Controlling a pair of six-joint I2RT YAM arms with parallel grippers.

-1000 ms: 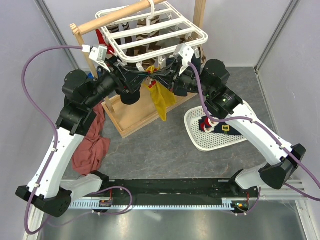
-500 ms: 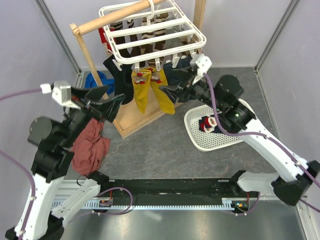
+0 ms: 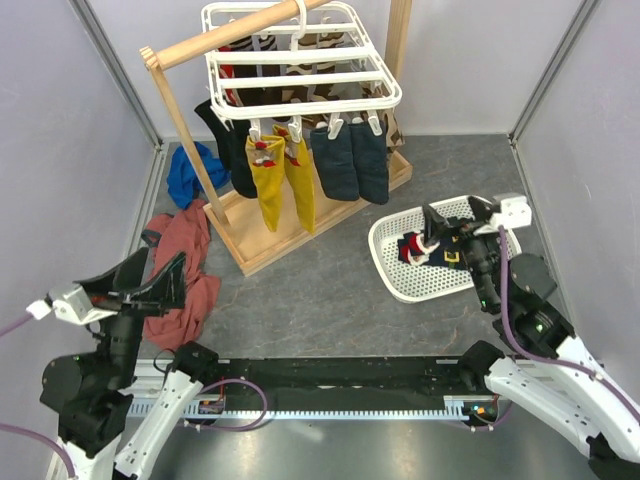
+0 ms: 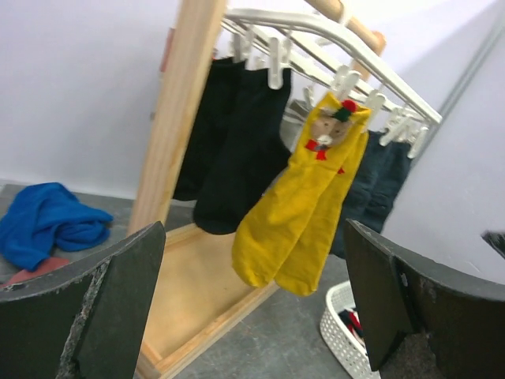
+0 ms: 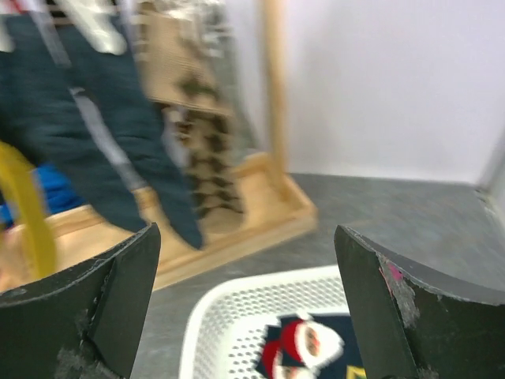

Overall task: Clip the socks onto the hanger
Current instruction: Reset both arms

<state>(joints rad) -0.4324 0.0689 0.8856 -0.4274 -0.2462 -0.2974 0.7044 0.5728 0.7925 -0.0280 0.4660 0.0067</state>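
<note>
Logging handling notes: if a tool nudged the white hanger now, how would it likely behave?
Probably swings: the hanger hangs by one hook from the wooden pole. Likely light, being thin open plastic bars. The clipped yellow socks droop limp, so they would sway along.

White link shells and black joint housings are seen on the left arm at lower left and the right arm at lower right. Purple cables are looped along both. A white camera block is mounted behind the black left end effector, and another behind the right end effector. Up close, the matte fingers are shown scuffed along their edges, and a pink fleck is spotted on one.
</note>
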